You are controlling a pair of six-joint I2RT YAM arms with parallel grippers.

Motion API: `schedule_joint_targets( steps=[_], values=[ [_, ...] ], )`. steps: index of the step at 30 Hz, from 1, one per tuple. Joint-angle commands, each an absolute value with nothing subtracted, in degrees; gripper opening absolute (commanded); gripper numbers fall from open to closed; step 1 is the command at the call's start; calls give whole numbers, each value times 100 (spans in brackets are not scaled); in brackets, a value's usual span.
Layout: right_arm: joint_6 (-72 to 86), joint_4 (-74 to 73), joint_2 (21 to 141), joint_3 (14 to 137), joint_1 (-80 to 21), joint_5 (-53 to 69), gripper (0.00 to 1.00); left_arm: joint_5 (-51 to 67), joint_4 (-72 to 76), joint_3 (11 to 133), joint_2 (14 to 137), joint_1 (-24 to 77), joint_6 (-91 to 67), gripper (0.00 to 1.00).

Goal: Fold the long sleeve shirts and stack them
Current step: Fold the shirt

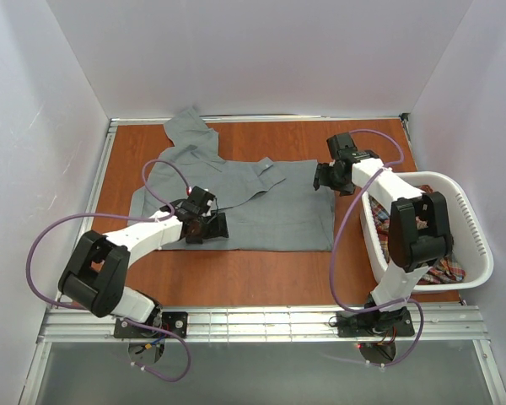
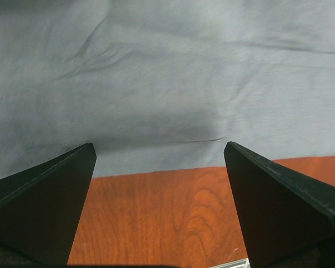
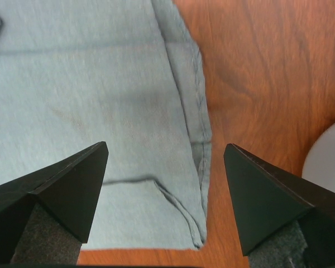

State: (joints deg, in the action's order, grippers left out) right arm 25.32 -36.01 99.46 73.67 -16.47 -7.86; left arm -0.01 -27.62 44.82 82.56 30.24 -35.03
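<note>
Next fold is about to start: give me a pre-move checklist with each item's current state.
1. Left gripper open, empty: ok, jaws wide above the grey shirt's near edge.
2. Right gripper open, empty: ok, above the shirt's hemmed right edge.
3. The grey shirt flat on the table: not ok, its left part is rumpled.
4. Plaid shirt out of the way: ok, in the basket.
5. Purple cable clear of cloth: cannot tell, it loops over the shirt's left side.
</note>
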Motion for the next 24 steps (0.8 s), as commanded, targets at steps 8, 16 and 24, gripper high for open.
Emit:
schedule_joint_targets(
  steps=[8, 16, 24],
  values=[
    [2532, -2910, 10583, 7436, -1714, -607, 76, 183, -3357, 3683, 7709, 2593, -4130, 89],
    [1610, -2734, 9915, 7418, -2319, -677, 74, 89, -3946, 3928, 6970, 2584, -4087, 90],
    [1889, -2294, 10379, 8172, -2742, -237, 59, -809, -4035, 4772, 6987, 2164, -3894, 91]
  ],
)
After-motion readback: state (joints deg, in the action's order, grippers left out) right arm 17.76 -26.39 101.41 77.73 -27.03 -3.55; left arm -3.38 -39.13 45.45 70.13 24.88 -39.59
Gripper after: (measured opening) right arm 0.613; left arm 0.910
